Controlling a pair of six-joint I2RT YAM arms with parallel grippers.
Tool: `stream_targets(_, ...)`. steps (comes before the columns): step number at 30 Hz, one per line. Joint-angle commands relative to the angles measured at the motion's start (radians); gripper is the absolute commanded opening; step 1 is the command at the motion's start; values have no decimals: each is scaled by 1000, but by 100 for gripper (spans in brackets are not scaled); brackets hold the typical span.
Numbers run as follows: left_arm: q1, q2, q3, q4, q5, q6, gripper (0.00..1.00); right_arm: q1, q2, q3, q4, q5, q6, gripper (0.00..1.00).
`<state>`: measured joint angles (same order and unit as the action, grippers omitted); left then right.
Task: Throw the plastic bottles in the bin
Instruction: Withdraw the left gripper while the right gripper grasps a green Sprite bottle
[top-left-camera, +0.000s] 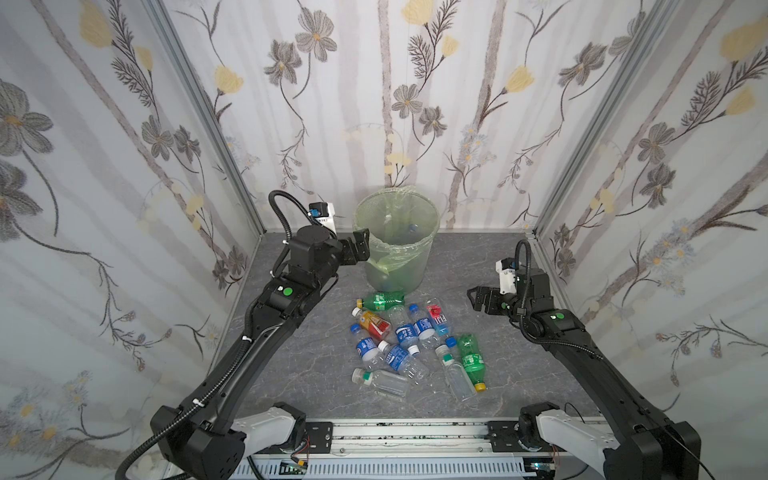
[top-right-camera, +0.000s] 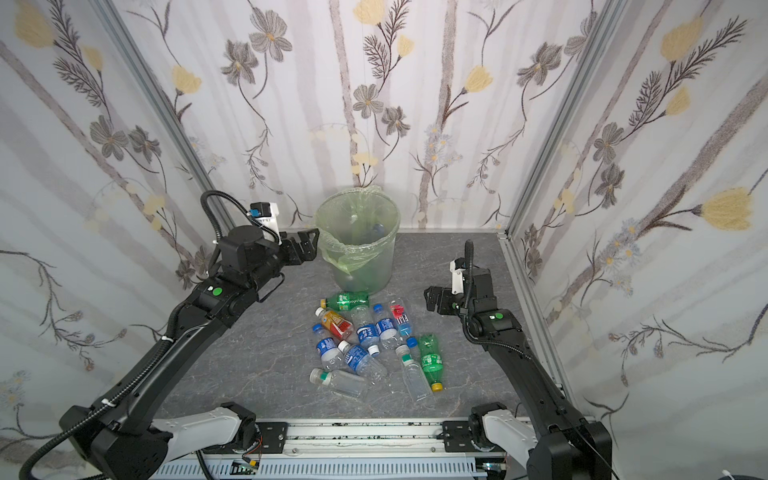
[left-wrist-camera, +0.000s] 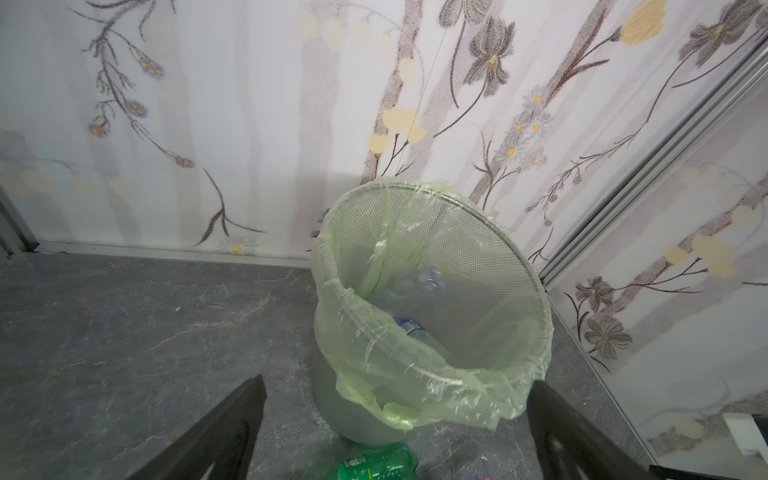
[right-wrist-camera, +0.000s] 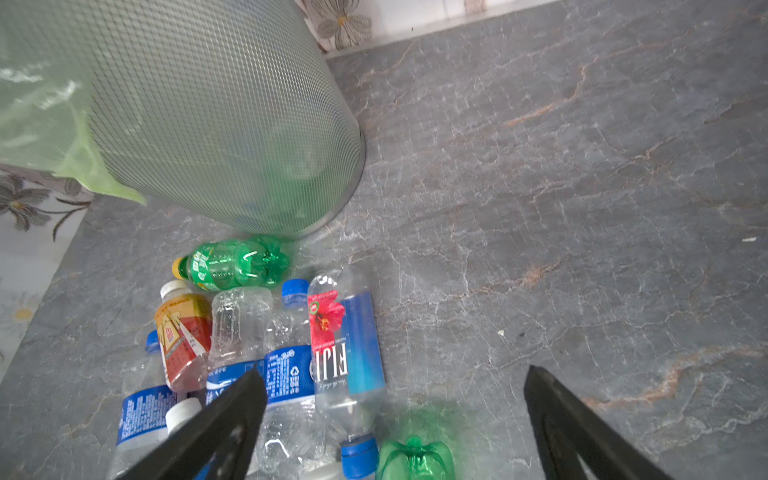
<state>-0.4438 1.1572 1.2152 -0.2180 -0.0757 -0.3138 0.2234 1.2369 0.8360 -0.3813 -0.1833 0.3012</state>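
Observation:
Several plastic bottles (top-left-camera: 399, 340) (top-right-camera: 361, 345) lie in a pile on the grey floor in front of the bin (top-left-camera: 395, 270) (top-right-camera: 365, 270). Among them are a green one (top-left-camera: 382, 300) nearest the bin, an orange-red labelled one (right-wrist-camera: 185, 332) and a red-flower labelled one (right-wrist-camera: 345, 345). At the bin's left rim my left gripper (top-left-camera: 359, 245) (left-wrist-camera: 397, 380) is open and empty. Inside the green-lined bin (left-wrist-camera: 478, 266) lie at least two clear bottles (left-wrist-camera: 419, 282). To the right of the pile my right gripper (top-left-camera: 473, 297) (right-wrist-camera: 394, 370) hovers open, holding nothing.
Flowered walls close in the back and both sides. A metal rail (top-left-camera: 407, 440) runs along the front edge between the arm bases. Bare grey floor (right-wrist-camera: 582, 208) lies to the right of the bin and the pile.

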Motion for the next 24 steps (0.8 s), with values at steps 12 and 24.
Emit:
stream_targets(12, 111, -263, -325, -119, 41, -27, 100, 32, 22, -75, -274, -16, 49, 94)
stream_targets(24, 145, -306, -445, -123, 47, -29, 100, 125, 100, -149, -220, -28, 118, 92)
